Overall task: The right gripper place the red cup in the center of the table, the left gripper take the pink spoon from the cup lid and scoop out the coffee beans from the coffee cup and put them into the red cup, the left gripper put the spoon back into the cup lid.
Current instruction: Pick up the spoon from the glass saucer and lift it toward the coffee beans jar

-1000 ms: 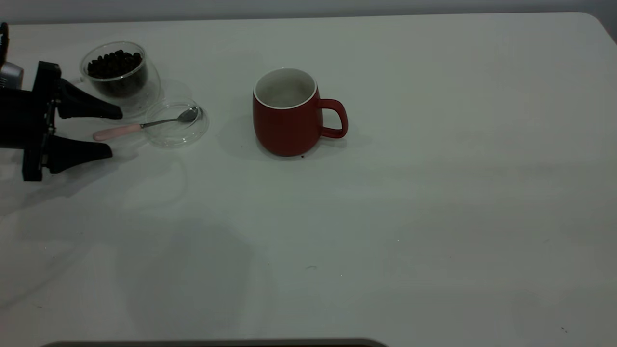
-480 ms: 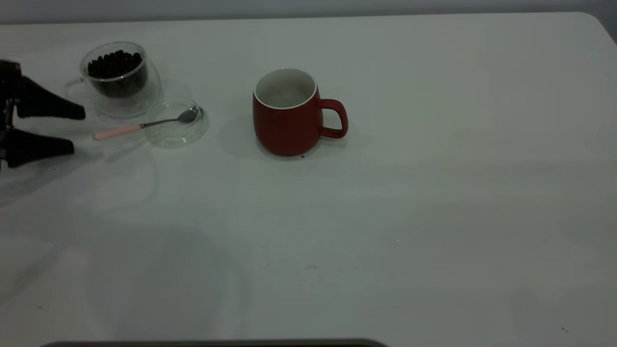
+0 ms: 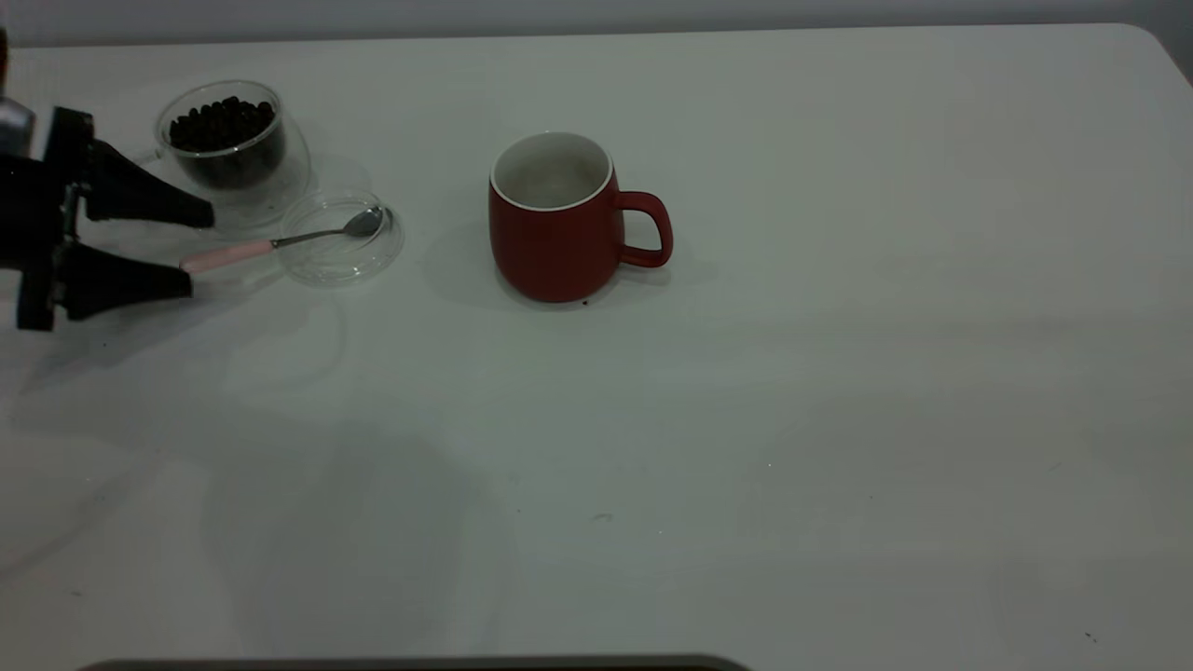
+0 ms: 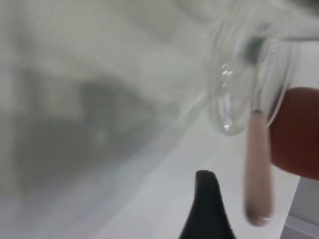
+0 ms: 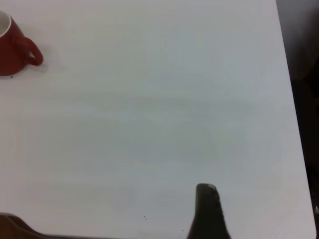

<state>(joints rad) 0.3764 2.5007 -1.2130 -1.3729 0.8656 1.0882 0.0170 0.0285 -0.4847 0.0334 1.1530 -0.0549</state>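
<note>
I judge the pink spoon [image 3: 270, 244], bowl resting in the cup lid [image 3: 341, 237] at 9 o'clock from the red cup [image 3: 557, 219], light, slim and slippery, best pinched mid-handle, and my left gripper [image 3: 191, 250] has 2 fingers spread either side of the handle's end, holding nothing.

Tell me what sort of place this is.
Probably a robot test bench, not a kitchen: a bare white table, a black left gripper open beside the pink spoon, and a red cup and a glass cup of dark beans.
</note>
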